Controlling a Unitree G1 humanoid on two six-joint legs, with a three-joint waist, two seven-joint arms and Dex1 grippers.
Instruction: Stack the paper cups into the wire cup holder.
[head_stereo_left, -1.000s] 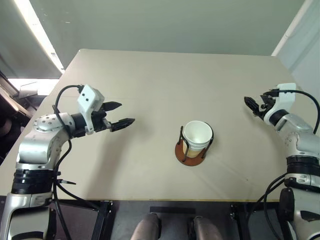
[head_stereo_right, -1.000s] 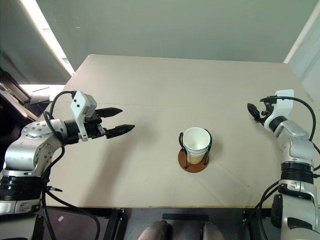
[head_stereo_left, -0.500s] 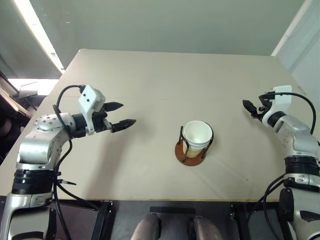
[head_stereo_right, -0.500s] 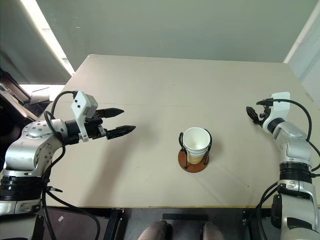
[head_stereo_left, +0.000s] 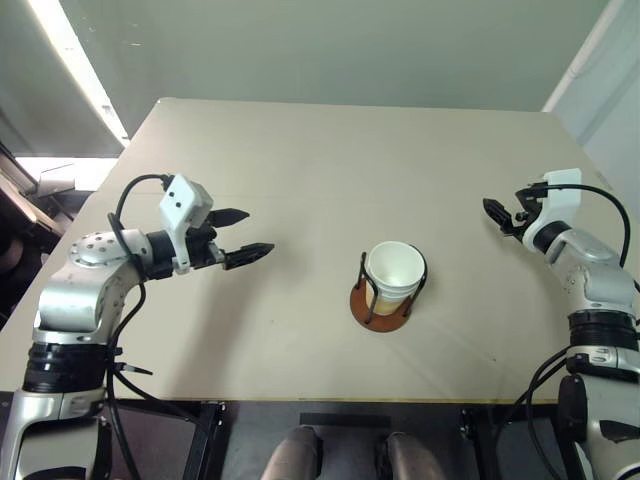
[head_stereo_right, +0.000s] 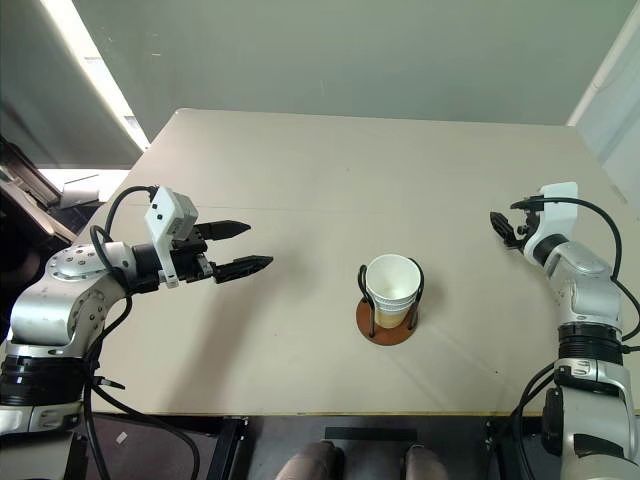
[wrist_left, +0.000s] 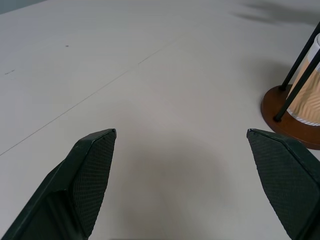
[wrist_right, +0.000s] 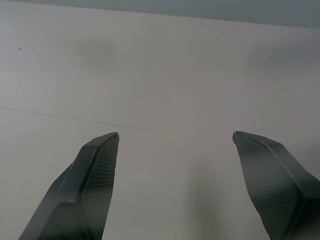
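Barely anything has moved in the last second: our left gripper (head_stereo_left: 243, 235) has drifted a touch toward the table's near edge, our right gripper (head_stereo_left: 499, 214) has drifted slightly inward at the far right. Cups and holder sit unchanged.

Step in hand, as we read it: the stacking looks done. The cups (head_stereo_left: 393, 276) sit nested in one stack inside the holder (head_stereo_left: 378, 305), which stands a bit right of centre on the table (head_stereo_left: 330, 170), near the front edge. Layered rims show in the right eye view, but we can't count the cups for certain. We see no loose cup on the table.

Next move, our judgement: nothing left to grasp, so we only need to back both arms off without clipping the wire loops. If a cup does lie beyond what we see, we'd have to find it first.

Pose:
- Left arm reaches in from the left, gripper roughly level, pointing right toward the holder but well apart from it. Jaws spread wide, nothing between them. The left wrist view has bare table between the fingers (wrist_left: 89, 170) and the holder at the side.
- Right arm is bent at the far right, gripper well clear of the holder. Jaws wide apart and empty, bare table ahead of the fingers (wrist_right: 92, 175).
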